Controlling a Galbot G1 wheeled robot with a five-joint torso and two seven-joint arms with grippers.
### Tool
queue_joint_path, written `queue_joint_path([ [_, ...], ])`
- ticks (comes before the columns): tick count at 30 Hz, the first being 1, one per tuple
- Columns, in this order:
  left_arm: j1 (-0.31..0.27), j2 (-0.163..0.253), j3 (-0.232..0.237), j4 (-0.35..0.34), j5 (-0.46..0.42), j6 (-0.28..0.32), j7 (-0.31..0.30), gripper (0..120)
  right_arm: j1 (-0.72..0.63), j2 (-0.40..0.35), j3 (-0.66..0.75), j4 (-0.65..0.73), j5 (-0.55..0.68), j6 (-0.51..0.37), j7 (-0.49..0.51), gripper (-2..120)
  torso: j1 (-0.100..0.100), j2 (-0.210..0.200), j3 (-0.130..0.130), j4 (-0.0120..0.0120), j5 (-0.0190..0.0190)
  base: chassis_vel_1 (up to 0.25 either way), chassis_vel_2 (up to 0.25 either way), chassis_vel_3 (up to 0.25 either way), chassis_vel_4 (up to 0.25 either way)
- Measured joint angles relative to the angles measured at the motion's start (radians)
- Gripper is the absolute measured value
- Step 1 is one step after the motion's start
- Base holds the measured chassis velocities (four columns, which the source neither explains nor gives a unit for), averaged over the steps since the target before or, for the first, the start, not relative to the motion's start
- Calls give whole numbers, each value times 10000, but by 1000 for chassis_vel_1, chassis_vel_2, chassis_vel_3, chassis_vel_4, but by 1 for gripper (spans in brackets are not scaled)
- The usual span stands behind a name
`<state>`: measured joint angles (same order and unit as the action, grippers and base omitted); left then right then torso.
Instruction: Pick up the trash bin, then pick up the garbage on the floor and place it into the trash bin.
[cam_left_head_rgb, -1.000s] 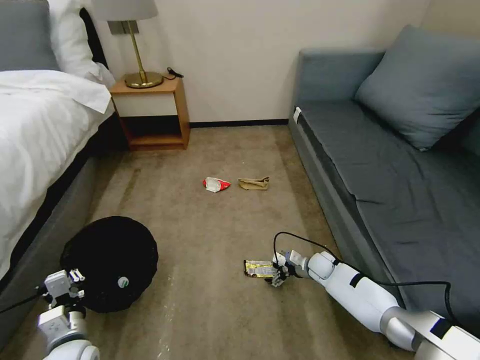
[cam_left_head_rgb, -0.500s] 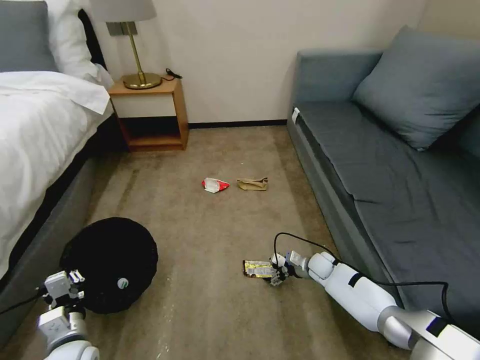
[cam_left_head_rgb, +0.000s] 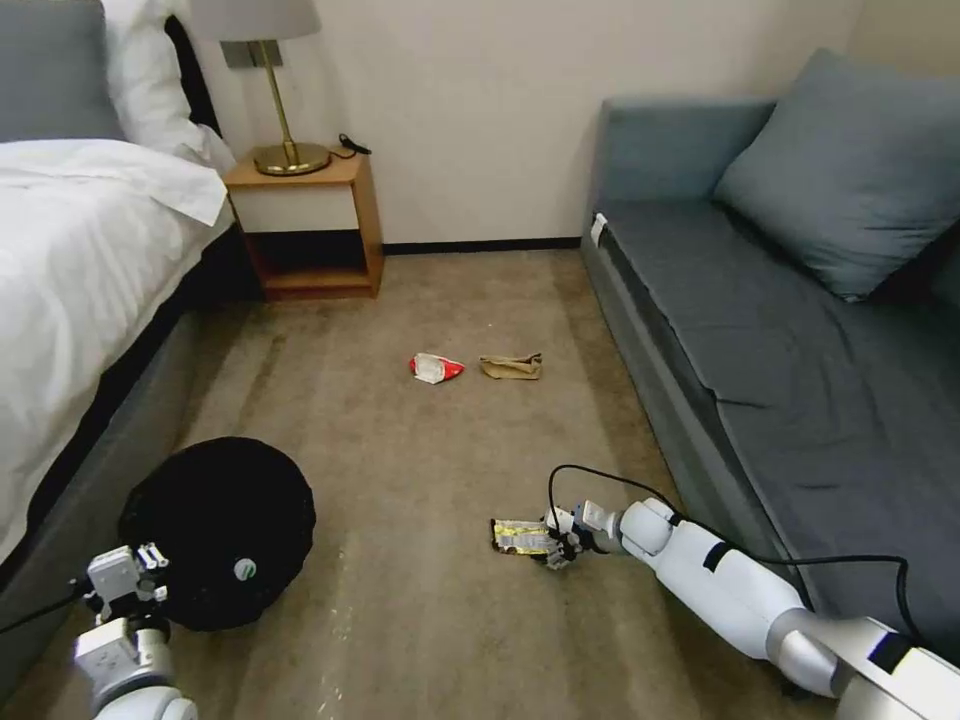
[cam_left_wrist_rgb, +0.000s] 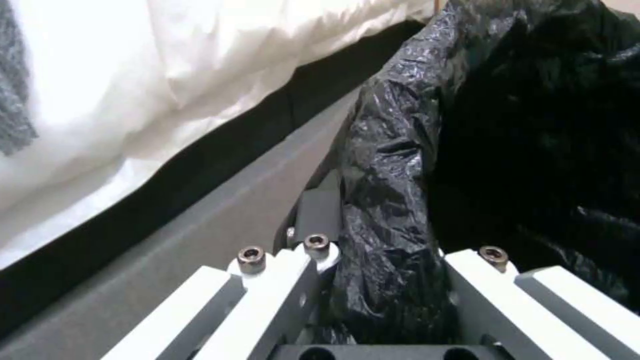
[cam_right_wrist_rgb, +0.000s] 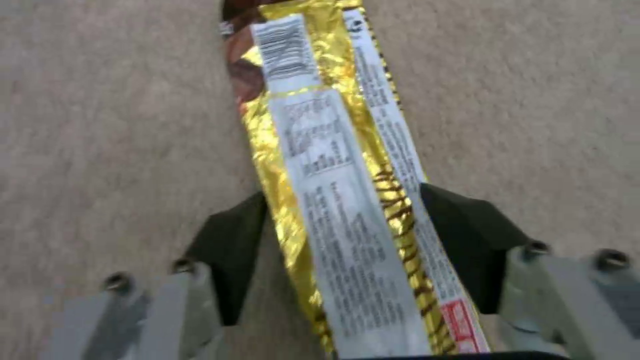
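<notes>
On the tan carpet (cam_left_head_rgb: 440, 480), my right gripper (cam_left_head_rgb: 556, 545) is closing on one end of the flat gold-yellow wrapper (cam_left_head_rgb: 518, 537), fingers (cam_right_wrist_rgb: 227, 250) narrow around it. At eight o'clock, my left gripper (cam_left_head_rgb: 140, 580) clamps the black-bag-lined rim of the round trash bin (cam_left_head_rgb: 215, 530) beside the bed (cam_left_head_rgb: 80, 260).
</notes>
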<state>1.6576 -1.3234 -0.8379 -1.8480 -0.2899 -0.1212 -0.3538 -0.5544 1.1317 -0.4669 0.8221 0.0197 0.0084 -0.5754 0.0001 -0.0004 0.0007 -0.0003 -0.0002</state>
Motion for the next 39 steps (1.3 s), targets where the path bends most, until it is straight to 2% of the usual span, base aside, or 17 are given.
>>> queue_joint_path([
  [2, -7, 1, 0, -4, -1, 0, 0, 5, 20, -51, -81, 110, 57, 0, -9, 57, 0, 0, -1, -1, 3, 0, 0, 0, 0],
  [5, -12, 1, -1, -33, -1, 3, 0, 5, 87, -157, -281, 272, 188, 8, -72, 42, 0, 0, -4, 2, 2, 0, 0, 0, 0],
  [7, -12, -2, -1, -34, -1, 7, 0, 5, 97, -160, -311, 268, 200, 23, -94, 40, 0, 0, -4, 2, 3, 0, 0, 0, 0],
  [11, -1, -9, 1, -35, -1, 13, 0, 5, 118, -84, -337, 15, 175, 158, -156, 55, 0, 1, -6, 3, 2, 0, 0, 0, 0],
  [17, 14, -10, 2, -35, 2, 13, 0, 5, 144, 32, -245, -259, 55, 297, -170, 70, 0, 1, -6, 3, 2, 0, 0, 0, 0],
  [22, 18, 11, 3, -34, 2, 13, 0, 5, 199, 18, -253, -331, 56, 351, -225, 87, 0, 2, -7, 2, 1, 0, 0, 0, 0],
  [26, 6, 16, 16, -10, 1, 13, 0, 5, 314, 16, -359, -344, 113, 337, -287, 92, 0, 2, -7, 3, 1, 0, 0, 0, 0],
  [32, 17, 12, 27, -1, 2, 13, 0, 5, 638, 132, -684, -684, 273, 308, -522, 92, -1, 2, -6, 2, 1, 0, 0, 0, 0],
  [39, 24, 80, 3, -94, -22, 14, 21, 5, 1364, 540, -791, -1774, 449, 178, -1253, 93, -1, 3, -7, 4, 2, 0, 0, 0, 0],
])
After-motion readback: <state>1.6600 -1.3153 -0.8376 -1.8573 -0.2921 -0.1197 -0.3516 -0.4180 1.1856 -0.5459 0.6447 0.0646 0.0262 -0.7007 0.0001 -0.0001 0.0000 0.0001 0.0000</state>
